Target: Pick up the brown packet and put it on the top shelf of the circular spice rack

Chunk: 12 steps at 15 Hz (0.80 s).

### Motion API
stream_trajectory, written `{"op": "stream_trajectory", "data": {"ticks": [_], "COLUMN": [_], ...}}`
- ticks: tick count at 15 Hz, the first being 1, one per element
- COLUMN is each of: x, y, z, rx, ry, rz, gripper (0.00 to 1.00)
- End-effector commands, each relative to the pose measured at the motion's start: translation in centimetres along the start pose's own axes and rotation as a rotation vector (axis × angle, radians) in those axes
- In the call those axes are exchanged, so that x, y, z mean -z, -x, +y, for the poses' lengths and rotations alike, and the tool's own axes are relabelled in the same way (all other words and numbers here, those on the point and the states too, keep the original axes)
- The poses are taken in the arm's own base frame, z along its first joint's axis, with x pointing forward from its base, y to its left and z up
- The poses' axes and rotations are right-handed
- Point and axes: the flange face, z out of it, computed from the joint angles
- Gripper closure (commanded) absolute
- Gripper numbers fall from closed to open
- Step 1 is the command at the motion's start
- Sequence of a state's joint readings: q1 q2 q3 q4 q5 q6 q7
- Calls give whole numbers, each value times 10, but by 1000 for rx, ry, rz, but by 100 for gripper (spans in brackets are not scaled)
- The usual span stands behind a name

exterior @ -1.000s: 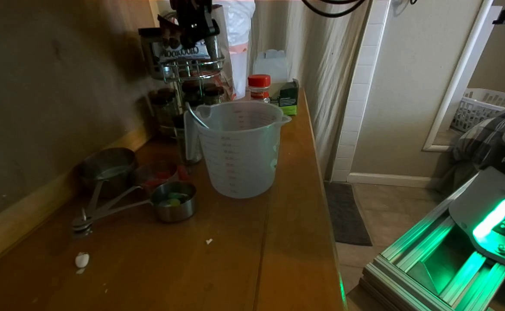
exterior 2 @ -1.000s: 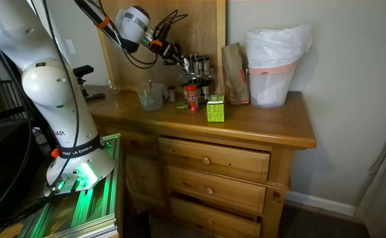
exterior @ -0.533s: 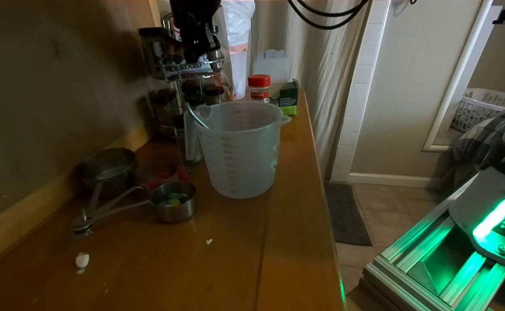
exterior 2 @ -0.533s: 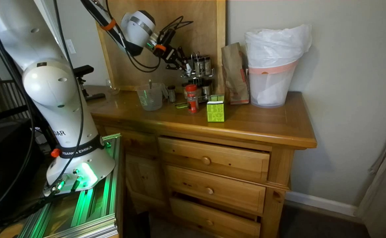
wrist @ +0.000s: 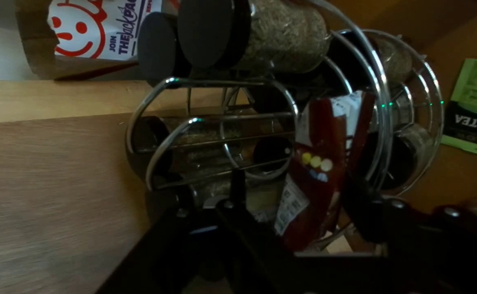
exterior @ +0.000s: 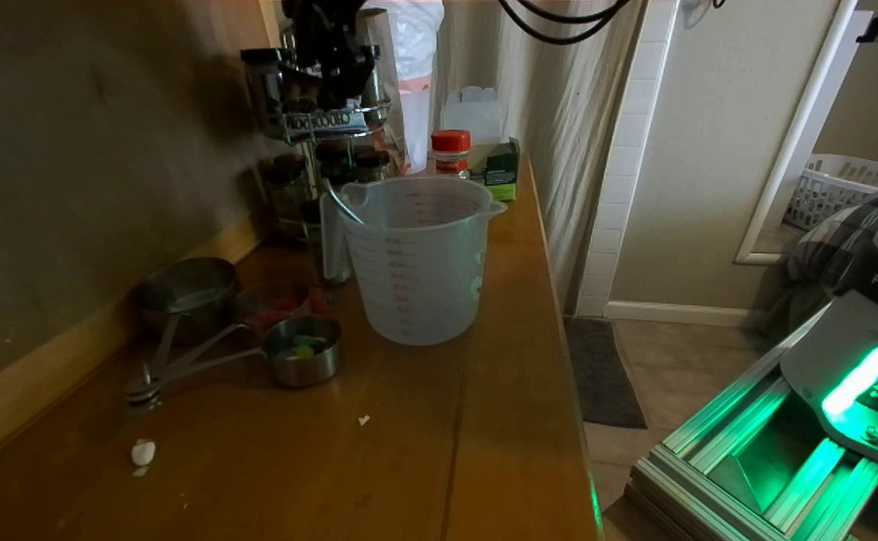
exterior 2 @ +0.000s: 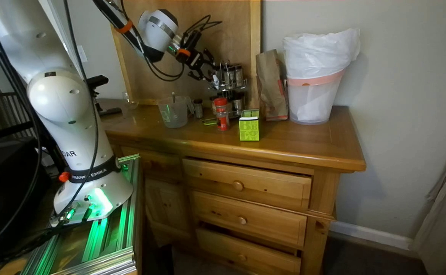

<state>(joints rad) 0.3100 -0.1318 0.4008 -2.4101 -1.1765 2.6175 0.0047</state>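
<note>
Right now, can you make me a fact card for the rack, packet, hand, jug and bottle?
Rack: small jars on two levels
Packet: on the top shelf
Hand: open, packet showing between its fingers in the wrist view
Jug: on the dresser, metal handle poking out
Bottle: red-lidded, upright beside the green box

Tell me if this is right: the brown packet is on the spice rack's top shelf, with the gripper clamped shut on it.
The gripper is open, not clamped shut: the wrist view shows its fingers apart, with a gap beside the brown packet. The packet is on the top shelf of the spice rack, as you say.
</note>
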Motion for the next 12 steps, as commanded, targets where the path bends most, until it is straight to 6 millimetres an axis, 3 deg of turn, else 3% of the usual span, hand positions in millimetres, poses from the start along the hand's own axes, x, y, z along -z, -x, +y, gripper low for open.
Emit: {"op": "stream_trajectory", "data": {"ticks": [1,2,5,11,12], "x": [33,41,61,112,91], "y": [5,6,13,29,12], "z": [13,16,17,-21,-10], "rx": [-36,-49,-48,176,126], "ry": [28,26,-59,-110,-121], "rz": [14,22,98,357,276], "gripper": [6,0,0,0,0]}}
